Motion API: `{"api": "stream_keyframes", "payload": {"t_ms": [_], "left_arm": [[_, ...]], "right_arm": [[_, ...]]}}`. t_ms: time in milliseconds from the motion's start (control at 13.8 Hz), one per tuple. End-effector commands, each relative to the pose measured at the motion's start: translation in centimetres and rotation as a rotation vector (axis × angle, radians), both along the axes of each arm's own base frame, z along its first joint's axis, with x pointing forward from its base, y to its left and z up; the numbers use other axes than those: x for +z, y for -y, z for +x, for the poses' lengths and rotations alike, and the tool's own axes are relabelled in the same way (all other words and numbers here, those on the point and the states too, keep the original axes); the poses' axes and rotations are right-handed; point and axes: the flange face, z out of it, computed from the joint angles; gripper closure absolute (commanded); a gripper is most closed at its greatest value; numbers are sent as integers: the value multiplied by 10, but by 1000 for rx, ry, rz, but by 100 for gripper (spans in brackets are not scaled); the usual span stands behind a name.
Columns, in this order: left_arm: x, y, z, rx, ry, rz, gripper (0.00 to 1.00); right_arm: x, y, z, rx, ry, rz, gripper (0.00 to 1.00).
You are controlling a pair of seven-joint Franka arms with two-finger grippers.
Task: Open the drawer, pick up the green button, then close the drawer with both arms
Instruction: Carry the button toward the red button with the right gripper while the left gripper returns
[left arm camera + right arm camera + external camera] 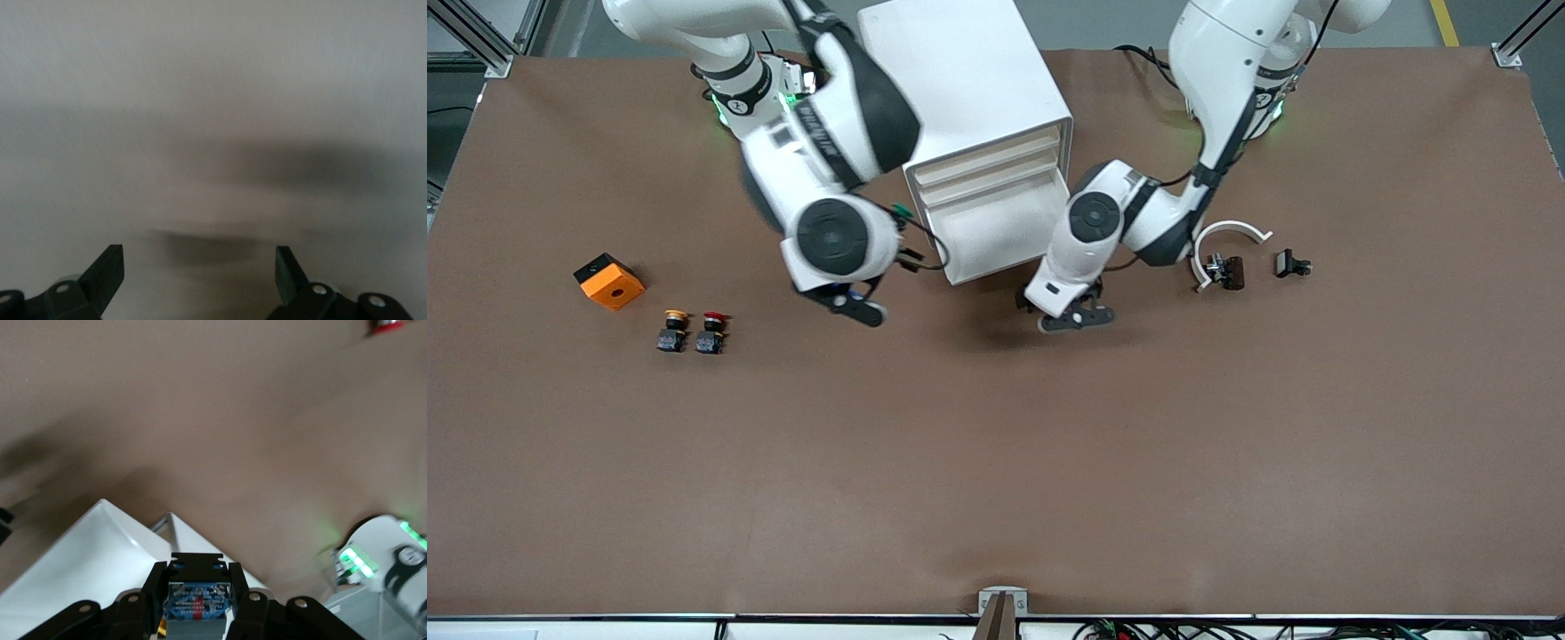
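Observation:
The white cabinet (pixel 969 80) has its bottom drawer (pixel 996 233) pulled out, and the inside that shows is bare. My right gripper (pixel 860 307) hangs over the table beside the drawer's front, at the right arm's end. It is shut on the button (pixel 198 601), whose black-and-blue body fills the space between the fingers (pixel 152 587) of that gripper (pixel 198 568). The button's green cap shows. My left gripper (pixel 1069 318) is low over the table by the drawer's other front corner. It (pixel 200 257) stands open, facing the blurred brown table top, with nothing between the fingers.
An orange box (pixel 609 282), a yellow-capped button (pixel 675 329) and a red-capped button (pixel 711 332) lie toward the right arm's end. A white curved piece (pixel 1227 233) and two small black parts (pixel 1224 271) (pixel 1292 263) lie toward the left arm's end.

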Motion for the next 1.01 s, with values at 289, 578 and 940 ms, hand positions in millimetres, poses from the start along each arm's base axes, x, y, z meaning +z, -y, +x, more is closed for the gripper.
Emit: {"api": "stream_keyframes", "payload": {"t_ms": [289, 578, 940], "left_arm": [[18, 31, -58, -34, -138, 101, 0], [14, 52, -86, -43, -163, 96, 0], [7, 71, -118, -10, -200, 107, 0]], "right_arm": [[10, 129, 47, 310, 6, 123, 69], [-30, 184, 73, 349, 95, 105, 69], [-84, 252, 89, 265, 202, 89, 68]]}}
